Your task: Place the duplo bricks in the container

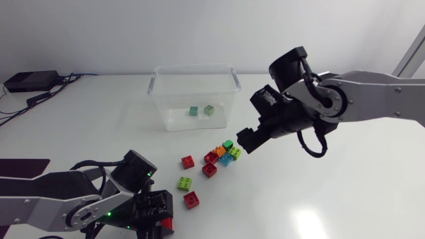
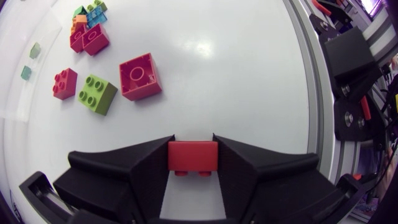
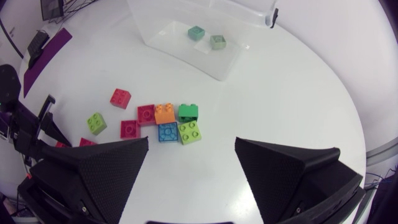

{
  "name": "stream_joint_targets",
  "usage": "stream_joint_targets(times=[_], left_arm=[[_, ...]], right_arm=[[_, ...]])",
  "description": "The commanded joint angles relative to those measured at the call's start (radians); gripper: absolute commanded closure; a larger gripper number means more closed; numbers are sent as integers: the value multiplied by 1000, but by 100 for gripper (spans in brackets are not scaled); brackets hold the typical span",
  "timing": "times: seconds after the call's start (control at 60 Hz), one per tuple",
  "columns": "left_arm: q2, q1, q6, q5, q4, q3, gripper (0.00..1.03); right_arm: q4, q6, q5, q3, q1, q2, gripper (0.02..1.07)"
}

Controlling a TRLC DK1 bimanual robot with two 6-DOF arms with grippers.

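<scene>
My left gripper (image 2: pixel 193 163) is shut on a red brick (image 2: pixel 193 155) near the table's front edge; in the head view this gripper (image 1: pixel 158 222) is low at the left. Ahead of it lie a larger red brick (image 2: pixel 140 76), a lime brick (image 2: pixel 97 94) and a small red brick (image 2: pixel 64 83). My right gripper (image 3: pixel 191 171) hangs open and empty over a cluster of bricks: orange (image 3: pixel 165 112), green (image 3: pixel 188 112), blue (image 3: pixel 167 132) and lime (image 3: pixel 189 132). The clear container (image 1: pixel 159 99) stands at the back with a teal brick (image 1: pixel 193 111) and a pale green brick (image 1: pixel 208 109) inside.
Loose red bricks (image 1: pixel 188 162) (image 1: pixel 209 170) (image 1: pixel 191 199) and a lime one (image 1: pixel 184 183) are scattered between the cluster and my left gripper. A black box with cables (image 1: pixel 30 81) sits at the table's back left.
</scene>
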Motion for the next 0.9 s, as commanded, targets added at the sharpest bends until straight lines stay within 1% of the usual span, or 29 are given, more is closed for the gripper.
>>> stream_joint_targets(times=[0.0, 0.067, 0.15, 0.267, 0.383, 0.467, 0.633, 0.883], left_arm=[[-21, -4, -13, -2, 8, 16, 70], [-49, 1, -13, -2, 7, 16, 70], [-115, 27, -14, -4, 2, 22, 71], [-193, 68, -8, -4, -70, 66, 71], [-239, 134, 27, -4, -141, 131, 71], [-248, 188, 59, -4, -168, 182, 71], [-242, 260, 85, -2, -177, 290, 71], [-188, 314, 90, -1, -170, 432, 71]], right_arm=[[29, -25, -13, -55, 6, 13, 7], [49, -35, -15, -73, 6, 37, 7], [81, -51, -16, -82, 0, 80, 7], [122, -75, -13, -79, -17, 157, 7], [159, -94, -15, -78, -25, 214, 7], [182, -101, -15, -75, -28, 241, 7], [213, -123, -9, -64, -34, 286, 7], [259, -161, 17, -36, -51, 355, 7]])
